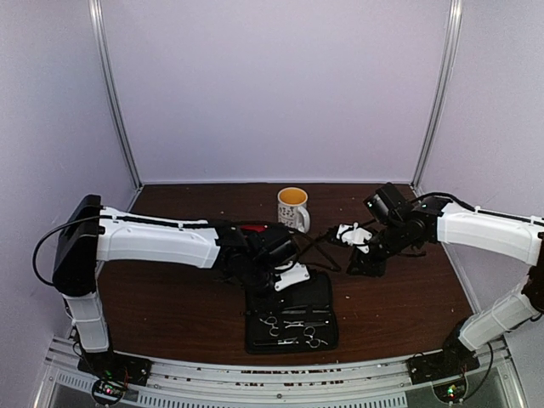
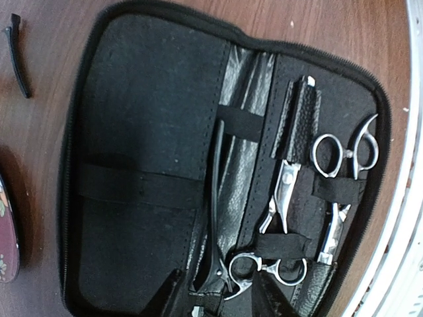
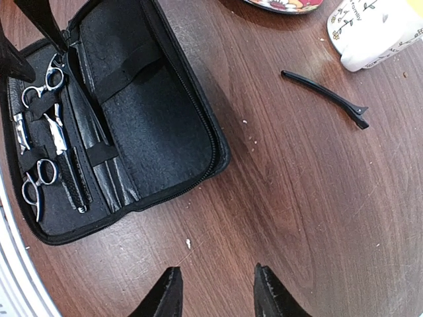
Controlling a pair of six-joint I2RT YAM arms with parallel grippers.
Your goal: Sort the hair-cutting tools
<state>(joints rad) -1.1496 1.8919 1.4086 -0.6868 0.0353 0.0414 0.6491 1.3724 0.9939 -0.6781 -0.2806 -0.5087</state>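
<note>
Left wrist view showed the left jaws partly apart, straddling the end of a black clip [image 2: 218, 198] and a ring of the inner scissors [image 2: 285, 188], pinching neither. Both sat in the open case [image 2: 145, 132], with the outer scissors [image 2: 345, 153] strapped alongside. The right jaws hung narrowly parted and empty above the bench [image 3: 317, 218]. A second clip [image 3: 324, 89] lay loose near the mug [image 3: 377, 33].
</note>
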